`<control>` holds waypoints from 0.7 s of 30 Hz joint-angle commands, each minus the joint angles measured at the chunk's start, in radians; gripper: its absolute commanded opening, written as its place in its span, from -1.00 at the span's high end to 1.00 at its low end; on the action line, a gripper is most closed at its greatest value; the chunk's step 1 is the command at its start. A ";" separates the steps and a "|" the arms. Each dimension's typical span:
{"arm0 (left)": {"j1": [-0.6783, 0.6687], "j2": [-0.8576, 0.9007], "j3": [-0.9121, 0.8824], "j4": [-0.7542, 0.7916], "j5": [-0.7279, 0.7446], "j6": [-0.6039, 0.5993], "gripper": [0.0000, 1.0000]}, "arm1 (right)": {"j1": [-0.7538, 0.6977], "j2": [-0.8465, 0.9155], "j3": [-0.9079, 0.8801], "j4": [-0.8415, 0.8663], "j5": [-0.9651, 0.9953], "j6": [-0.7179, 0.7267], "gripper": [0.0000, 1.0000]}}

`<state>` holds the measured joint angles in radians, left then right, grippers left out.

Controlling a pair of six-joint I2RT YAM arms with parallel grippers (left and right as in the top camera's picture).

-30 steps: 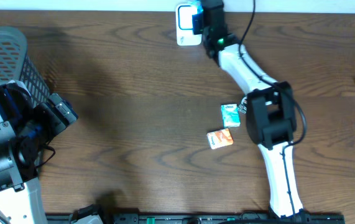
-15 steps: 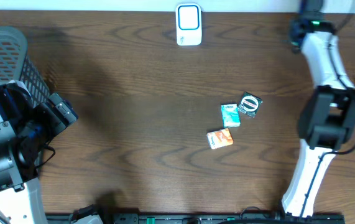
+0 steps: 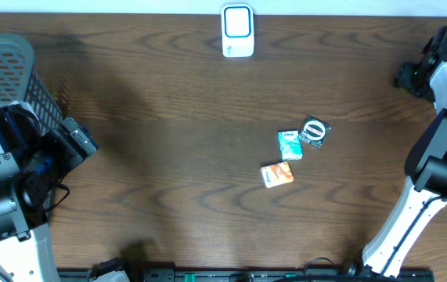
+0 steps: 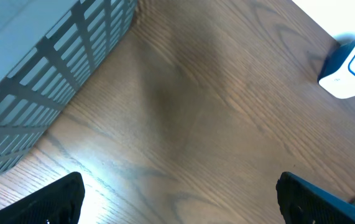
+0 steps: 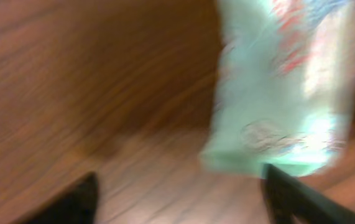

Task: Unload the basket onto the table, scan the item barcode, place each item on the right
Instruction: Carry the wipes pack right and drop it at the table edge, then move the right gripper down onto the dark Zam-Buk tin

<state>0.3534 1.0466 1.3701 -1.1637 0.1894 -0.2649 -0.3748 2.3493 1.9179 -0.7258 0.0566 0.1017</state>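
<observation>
Far left: grey basket (image 3: 4, 63). Beside it: left tool (image 4: 180, 202), fingers wide apart, empty. Back edge of counter (image 3: 168, 117), centre: scanner (image 3: 237, 31). Right of centre, clustered: teal packet (image 3: 289, 145), orange packet (image 3: 277, 175), black packet (image 3: 314, 131). Far right: right tool (image 5: 183, 199), fingers spread, nothing between; blurred pale-green packet (image 5: 276, 87) just ahead.

I find the overhead camera looking straight down on the whole table (image 3: 168, 157). The left wrist camera sits high, facing obliquely across the wood, sharing the grey basket (image 4: 50, 59) and white scanner (image 4: 350, 70) with it. The right wrist camera, blurred, looks closely at a pale green packet (image 5: 276, 87).
</observation>
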 commanded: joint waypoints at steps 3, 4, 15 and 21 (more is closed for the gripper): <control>0.005 0.000 0.016 -0.003 0.009 -0.002 -0.95 | 0.056 -0.019 -0.076 0.058 -0.153 0.014 0.15; 0.005 0.000 0.016 -0.003 0.009 -0.002 -0.95 | 0.063 -0.019 -0.089 0.069 -0.154 0.014 0.20; 0.005 0.000 0.016 -0.003 0.009 -0.002 -0.95 | 0.182 -0.019 -0.151 -0.043 -0.582 0.013 -0.15; 0.005 0.000 0.016 -0.003 0.009 -0.002 -0.96 | 0.244 -0.067 -0.151 -0.175 -0.578 0.032 -0.04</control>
<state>0.3534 1.0466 1.3701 -1.1637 0.1894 -0.2649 -0.1516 2.3203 1.7901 -0.8398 -0.4923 0.1207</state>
